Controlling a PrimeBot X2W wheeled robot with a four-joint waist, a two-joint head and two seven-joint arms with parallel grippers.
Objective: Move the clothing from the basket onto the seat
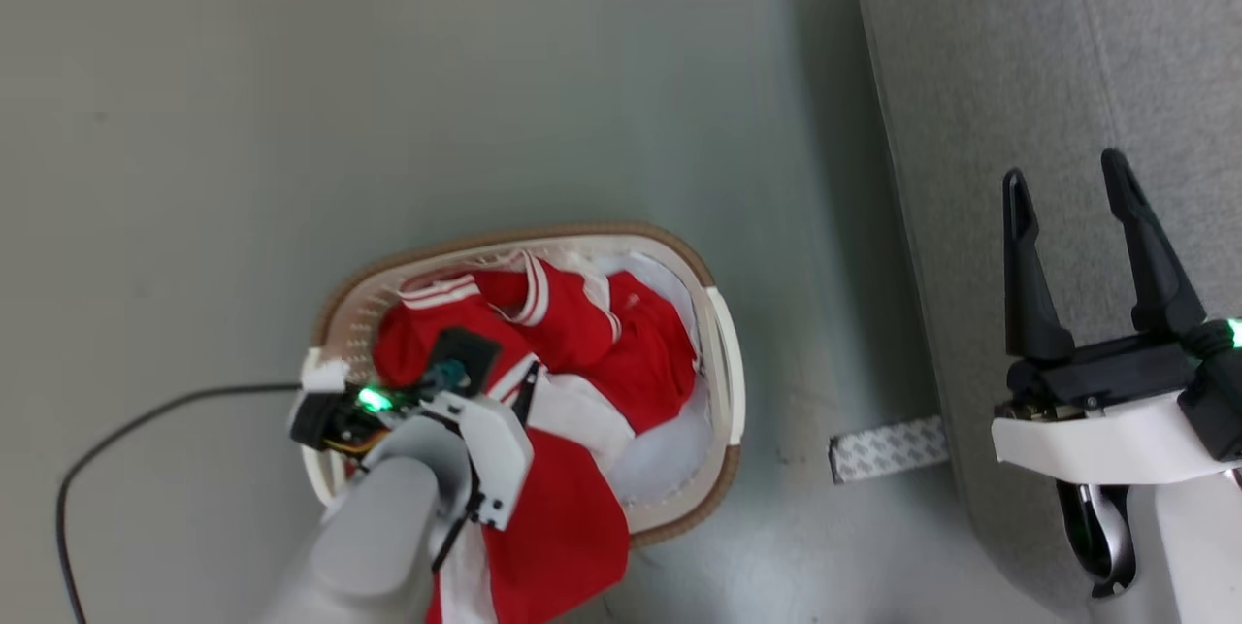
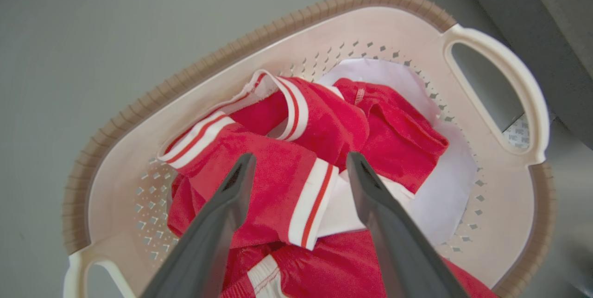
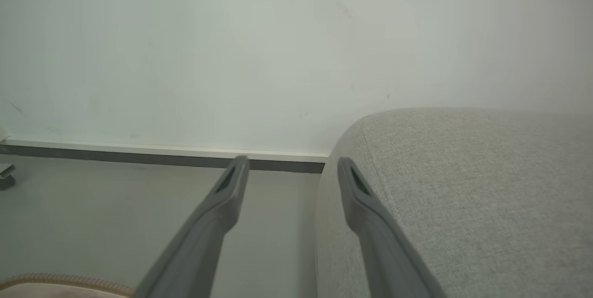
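Note:
The clothing, bright red with white striped trim, lies bunched in the oval cream basket on the floor, and one part spills over the near rim. In the left wrist view my left gripper stands open right above the clothing, its fingers on either side of a striped cuff. I cannot tell whether they touch it. The basket surrounds it. My right gripper is open and holds nothing, over the grey seat. In the right wrist view it points past the edge of the seat.
A plain white liner cloth lies under the garment. A black cable runs across the floor left of the basket. A patterned strip sticks out at the sofa's base. Ahead of the right gripper stand a pale wall and a baseboard.

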